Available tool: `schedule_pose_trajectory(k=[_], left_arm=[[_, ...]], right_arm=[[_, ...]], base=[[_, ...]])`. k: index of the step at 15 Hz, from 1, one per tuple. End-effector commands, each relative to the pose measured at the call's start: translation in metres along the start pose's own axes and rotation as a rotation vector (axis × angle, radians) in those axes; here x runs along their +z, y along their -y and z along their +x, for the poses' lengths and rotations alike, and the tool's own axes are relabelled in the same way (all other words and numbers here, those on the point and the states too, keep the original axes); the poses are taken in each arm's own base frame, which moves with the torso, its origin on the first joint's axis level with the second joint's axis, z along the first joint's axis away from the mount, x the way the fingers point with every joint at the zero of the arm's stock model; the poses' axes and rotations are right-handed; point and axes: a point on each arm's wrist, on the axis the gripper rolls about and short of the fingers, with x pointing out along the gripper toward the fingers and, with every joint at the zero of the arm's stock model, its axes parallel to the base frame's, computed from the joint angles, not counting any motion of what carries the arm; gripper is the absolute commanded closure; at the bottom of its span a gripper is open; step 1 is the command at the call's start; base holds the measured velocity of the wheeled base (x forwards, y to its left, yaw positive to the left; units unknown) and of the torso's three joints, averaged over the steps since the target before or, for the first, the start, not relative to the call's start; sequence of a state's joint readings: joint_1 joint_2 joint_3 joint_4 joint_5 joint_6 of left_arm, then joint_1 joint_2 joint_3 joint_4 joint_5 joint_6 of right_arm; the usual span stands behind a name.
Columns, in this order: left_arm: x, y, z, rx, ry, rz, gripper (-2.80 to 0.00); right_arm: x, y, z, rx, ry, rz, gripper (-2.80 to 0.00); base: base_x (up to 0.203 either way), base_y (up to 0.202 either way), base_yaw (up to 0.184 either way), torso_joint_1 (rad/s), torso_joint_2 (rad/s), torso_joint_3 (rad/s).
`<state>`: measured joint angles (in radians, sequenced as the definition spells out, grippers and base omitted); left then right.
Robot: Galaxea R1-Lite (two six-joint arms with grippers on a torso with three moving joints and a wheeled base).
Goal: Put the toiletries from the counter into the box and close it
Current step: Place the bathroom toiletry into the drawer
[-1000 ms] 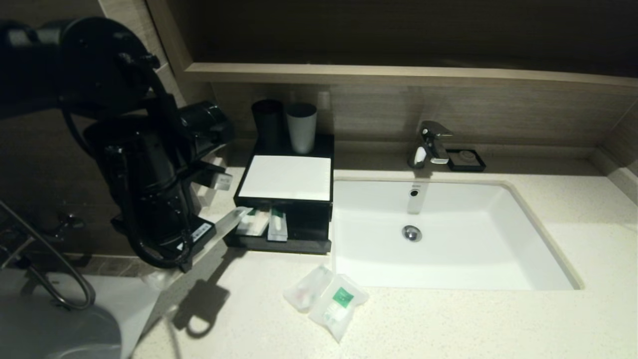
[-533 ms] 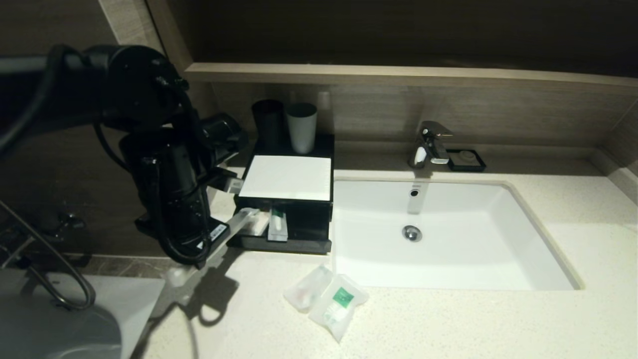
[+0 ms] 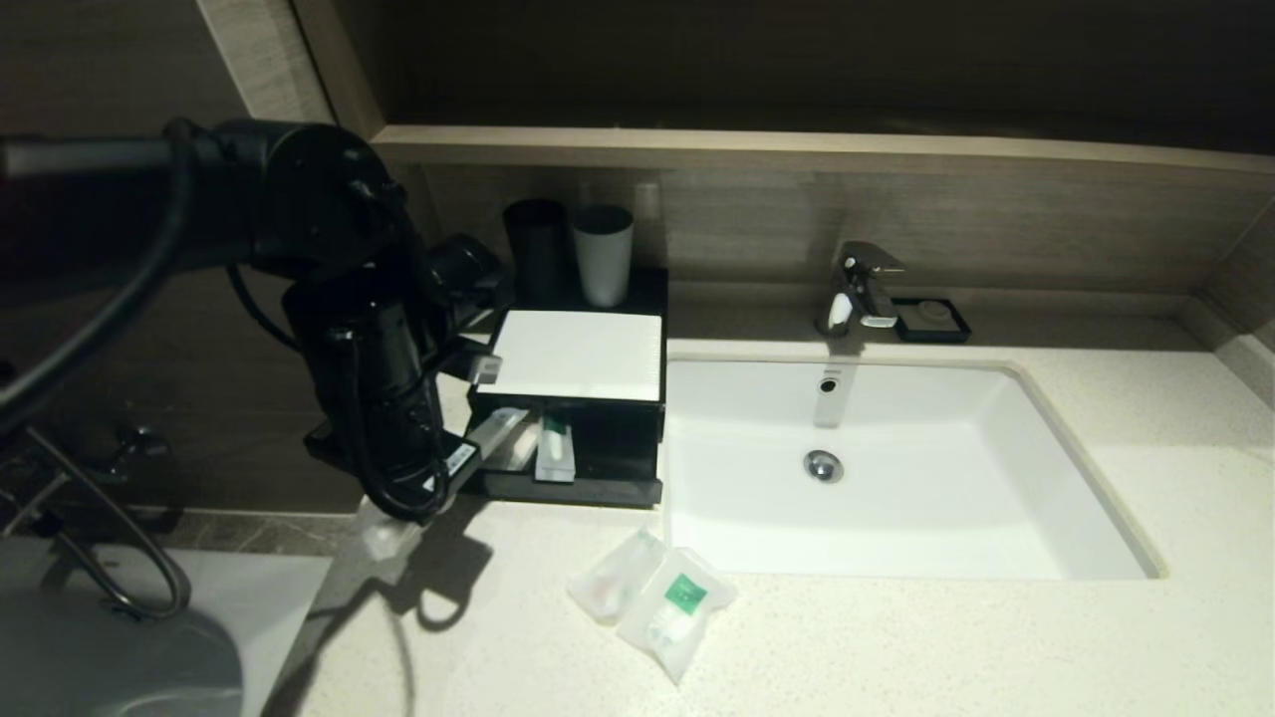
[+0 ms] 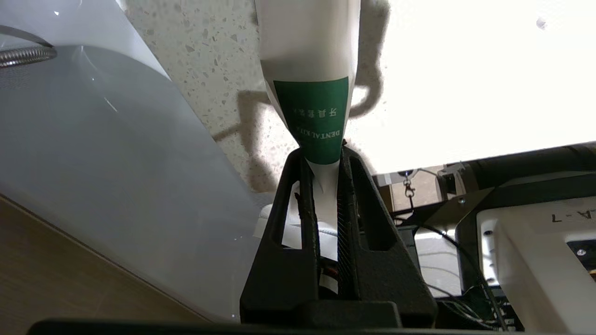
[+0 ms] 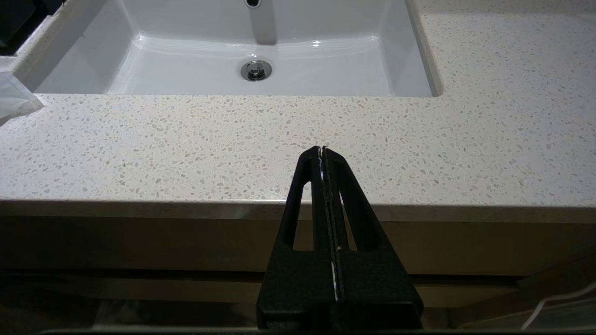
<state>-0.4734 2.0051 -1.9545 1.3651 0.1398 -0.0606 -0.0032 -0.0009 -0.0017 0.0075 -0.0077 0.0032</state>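
Jaws of left gripper [image 4: 322, 160] pinched tight on the toothbrush pack [image 4: 309, 70] near its green label, pack slanting from off the bench [image 3: 896, 637] edge up to the box [image 3: 573, 398] w/ its drawer pulled out; right gripper [image 5: 322, 151] parked closed above bench height, out in front. Step in hand looks like pack no. 1 going in; next needs its far end steered under the white top, then let go. Tight gap at drawer mouth, items already inside; two sachets [image 3: 652, 590] wait w/ open room in front of sink [image 3: 1086, 478].
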Motion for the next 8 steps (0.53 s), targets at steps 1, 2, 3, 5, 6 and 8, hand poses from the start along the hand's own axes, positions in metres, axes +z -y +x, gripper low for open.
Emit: schedule_pose_trajectory(k=[1, 2, 3, 5, 6, 8], left_arm=[[0.0034, 0.0011, 0.0048, 0.001, -0.004, -0.001, 0.00], [0.0051, 0.0013, 0.0063, 0.003, 0.001, -0.001, 0.00], [0.0064, 0.0015, 0.0074, 0.005, 0.006, -0.002, 0.00], [0.0090, 0.0020, 0.0098, 0.005, 0.013, -0.003, 0.00], [0.0101, 0.0021, 0.0102, 0.005, 0.020, -0.005, 0.00], [0.0131, 0.0025, 0.0118, 0.005, 0.037, -0.007, 0.00]], right_arm=[[0.0004, 0.0000, 0.0000, 0.000, 0.000, 0.000, 0.00], [0.0003, 0.0000, 0.0000, 0.000, 0.000, 0.000, 0.00], [0.0000, 0.0000, 0.0001, 0.000, -0.001, 0.000, 0.00], [0.0004, 0.0000, 0.0000, 0.000, 0.000, 0.000, 0.00], [0.0000, 0.0000, 0.0001, 0.000, -0.001, 0.000, 0.00], [0.0000, 0.0000, 0.0001, 0.000, -0.001, 0.000, 0.00]], base=[[0.000, 0.000, 0.000, 0.000, 0.00, 0.000], [0.000, 0.000, 0.000, 0.000, 0.00, 0.000], [0.000, 0.000, 0.000, 0.000, 0.00, 0.000], [0.000, 0.000, 0.000, 0.000, 0.00, 0.000], [0.000, 0.000, 0.000, 0.000, 0.00, 0.000], [0.000, 0.000, 0.000, 0.000, 0.00, 0.000]])
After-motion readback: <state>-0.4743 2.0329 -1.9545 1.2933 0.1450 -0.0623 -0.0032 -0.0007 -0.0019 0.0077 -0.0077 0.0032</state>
